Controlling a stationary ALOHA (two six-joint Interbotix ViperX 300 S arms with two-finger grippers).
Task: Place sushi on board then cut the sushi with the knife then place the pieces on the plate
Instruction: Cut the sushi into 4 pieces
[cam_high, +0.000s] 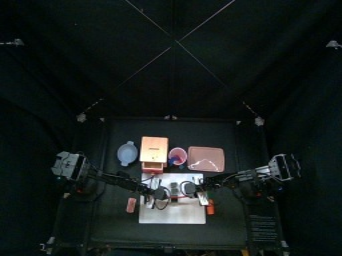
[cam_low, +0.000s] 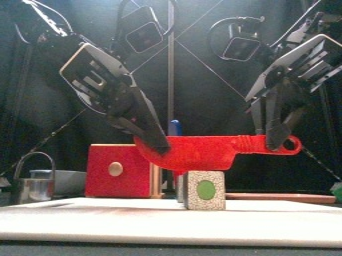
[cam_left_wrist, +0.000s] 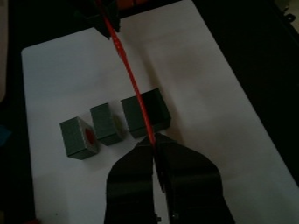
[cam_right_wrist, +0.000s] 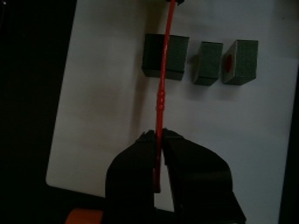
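A red toy knife (cam_low: 221, 152) hangs level just over the white board (cam_low: 120, 212), held at both ends. My left gripper (cam_low: 158, 148) is shut on its blade end, and my right gripper (cam_low: 281, 143) is shut on its handle. Three dark green sushi pieces lie apart in a row on the board (cam_left_wrist: 216, 79). The knife's edge (cam_left_wrist: 135, 83) runs across the end piece (cam_left_wrist: 153, 115); the other two (cam_left_wrist: 108, 125) (cam_left_wrist: 79, 138) lie beside it. In the right wrist view the knife (cam_right_wrist: 165, 79) crosses the same end piece (cam_right_wrist: 156, 54). From the front only one piece (cam_low: 205, 190) shows fully, right under the blade.
Behind the board stand the blue-grey bowl (cam_high: 126, 152), the wooden box with its red front (cam_low: 124, 170), a red cup (cam_high: 177, 155) and the pink tray (cam_high: 206, 157). A small orange thing (cam_high: 131, 204) lies at the board's right side.
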